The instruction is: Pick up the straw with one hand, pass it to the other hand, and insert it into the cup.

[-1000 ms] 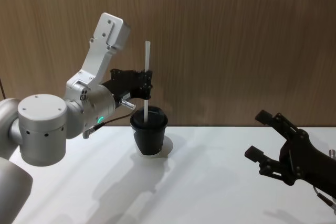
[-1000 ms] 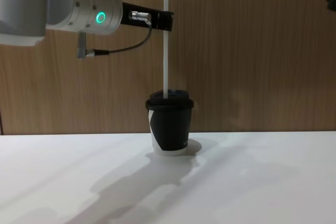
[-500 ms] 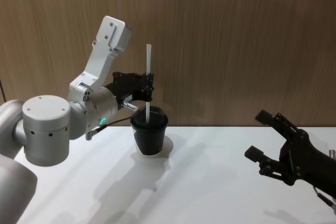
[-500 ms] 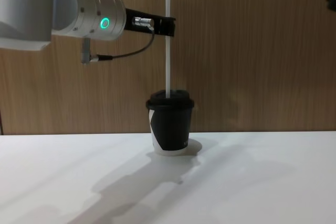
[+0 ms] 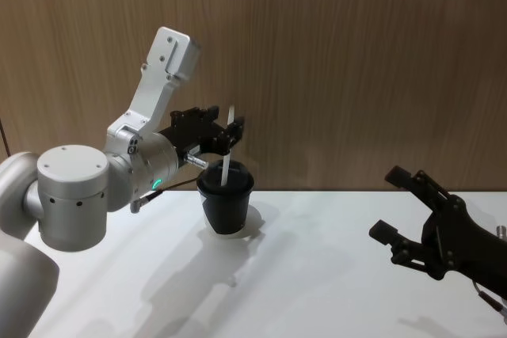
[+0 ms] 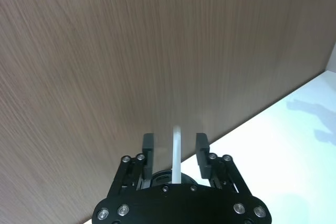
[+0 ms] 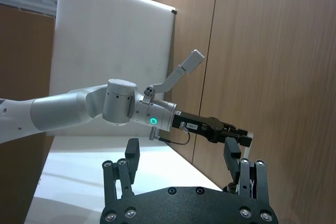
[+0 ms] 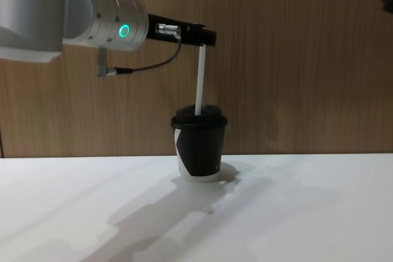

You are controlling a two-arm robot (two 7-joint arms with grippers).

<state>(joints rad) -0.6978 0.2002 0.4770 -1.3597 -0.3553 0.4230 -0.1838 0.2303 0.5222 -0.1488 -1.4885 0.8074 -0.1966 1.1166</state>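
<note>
While the straw now stands lower in the lidded cup than half a second ago, the left gripper has spread its fingers apart around its top; the right gripper waits open, well apart.

Straw lower end hidden inside cup lid. Left wrist view: cup mostly hidden behind left gripper body. Right gripper arm cut off at head view's lower right edge.
</note>
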